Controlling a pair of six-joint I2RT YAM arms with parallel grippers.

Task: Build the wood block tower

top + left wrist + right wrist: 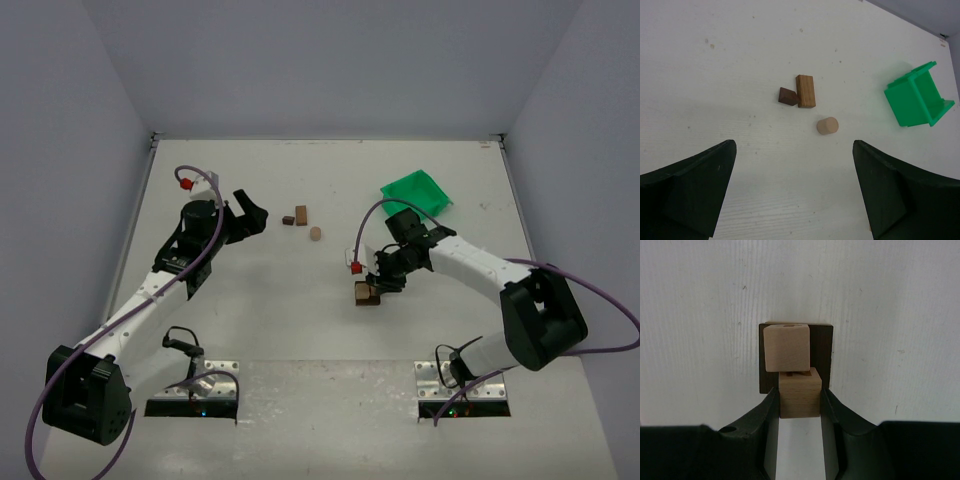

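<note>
My right tool (799, 396) clamps a tan cube (799, 390); I seat it flush beside its twin (786, 347) on the dark base (826, 342), releasing slowly.

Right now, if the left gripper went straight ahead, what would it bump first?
Probably the small dark brown block, nearest ahead of the open left gripper. The tan rectangular wooden block and short light tan wooden cylinder lie just beyond. Gripper is well above the table.

- White table (250, 330).
- Dark wedge (787, 96) touching a brown block (805, 91), mid-table.
- Tan cylinder (827, 125) just beside them.
- Green bin (914, 97), far right.
- Dark slab (826, 352), nearer, right of centre.
</note>
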